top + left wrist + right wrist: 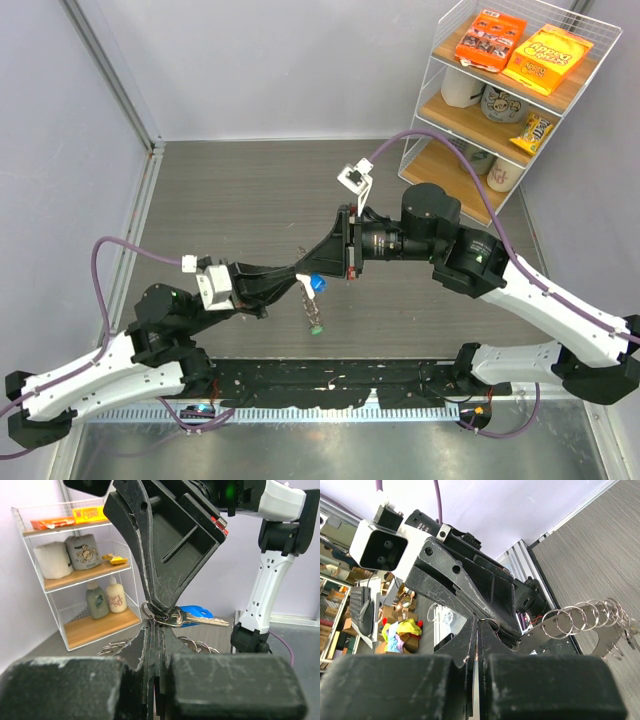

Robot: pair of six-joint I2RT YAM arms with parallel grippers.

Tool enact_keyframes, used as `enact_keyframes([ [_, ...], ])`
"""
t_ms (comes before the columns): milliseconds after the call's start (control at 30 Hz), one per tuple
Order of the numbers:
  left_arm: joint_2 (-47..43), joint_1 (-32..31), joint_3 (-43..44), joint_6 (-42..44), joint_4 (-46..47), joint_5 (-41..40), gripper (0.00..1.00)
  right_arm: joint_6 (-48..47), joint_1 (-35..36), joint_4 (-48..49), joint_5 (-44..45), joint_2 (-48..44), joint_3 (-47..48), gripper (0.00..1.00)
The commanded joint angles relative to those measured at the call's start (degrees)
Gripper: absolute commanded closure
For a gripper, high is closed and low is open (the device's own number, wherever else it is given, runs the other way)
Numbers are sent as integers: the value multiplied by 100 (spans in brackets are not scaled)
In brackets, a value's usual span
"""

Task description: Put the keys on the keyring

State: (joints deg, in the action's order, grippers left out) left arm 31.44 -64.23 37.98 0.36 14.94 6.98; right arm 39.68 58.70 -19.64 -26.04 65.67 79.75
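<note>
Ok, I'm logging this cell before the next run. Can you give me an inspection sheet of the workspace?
Surface: grey wood-grain table.
Job's things: blue-headed key on a small ring at the fingertips; chain of split rings trailing from there, green tag at its low end.
Clutter: nothing seen.
Grippers: left gripper and right gripper both shut, tips meeting at the key's ring; which one holds it is unclear.
Cables: purple cables loop off both arms.
Surroundings: wire shelf rack far right, with snack boxes and mugs; plain walls.
</note>
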Motion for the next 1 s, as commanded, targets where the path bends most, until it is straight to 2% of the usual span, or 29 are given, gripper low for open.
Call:
enact_keyframes([
  [0, -129, -11, -273, 342, 1729, -110, 100, 294, 265, 39, 196, 121, 383, 95],
  [267, -138, -20, -642, 640, 3022, -39, 100, 163, 625, -418, 591, 253, 850, 95],
  [500, 20, -11, -976, 571, 4586, 251, 100, 145, 818, -488, 811, 367, 963, 95],
  [967, 802, -11, -880, 368, 6653, 602, 100, -39, 1434, -1217, 1504, 614, 1755, 94],
])
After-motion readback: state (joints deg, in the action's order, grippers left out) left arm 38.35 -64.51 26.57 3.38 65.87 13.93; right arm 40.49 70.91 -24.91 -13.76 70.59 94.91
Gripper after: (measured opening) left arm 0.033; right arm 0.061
